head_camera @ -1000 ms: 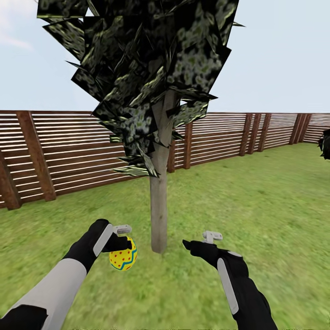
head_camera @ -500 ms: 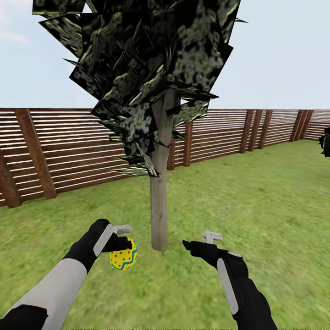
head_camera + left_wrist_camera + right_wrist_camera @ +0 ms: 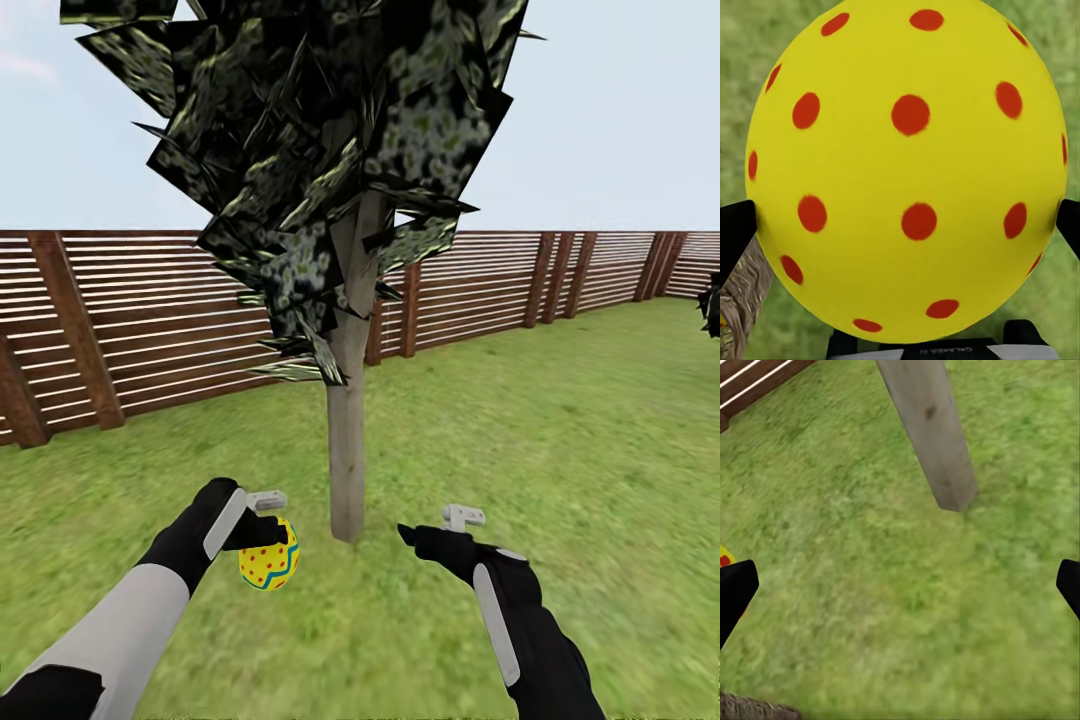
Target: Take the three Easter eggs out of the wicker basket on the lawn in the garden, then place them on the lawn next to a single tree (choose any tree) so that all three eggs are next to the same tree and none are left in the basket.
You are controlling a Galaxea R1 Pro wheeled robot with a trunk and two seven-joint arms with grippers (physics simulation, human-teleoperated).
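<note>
While left gripper (image 3: pixel 268 530) clamps red-dotted egg (image 3: pixel 268 566) above lawn (image 3: pixel 560 440), just beside tree (image 3: pixel 346 470), right gripper (image 3: pixel 440 525) hangs apart, empty. Risk: release from height, egg rolls away from trunk.

Yellow egg with red dots (image 3: pixel 907 169): glossy, seen close, held between the two black fingertips (image 3: pixel 735 232) of the left gripper (image 3: pixel 907 225), one at each flank. Lawn (image 3: pixel 1050 45): blurred green grass behind the egg. Grey-brown bark-like surface (image 3: pixel 742 300): beside one fingertip, identity unclear.
</note>
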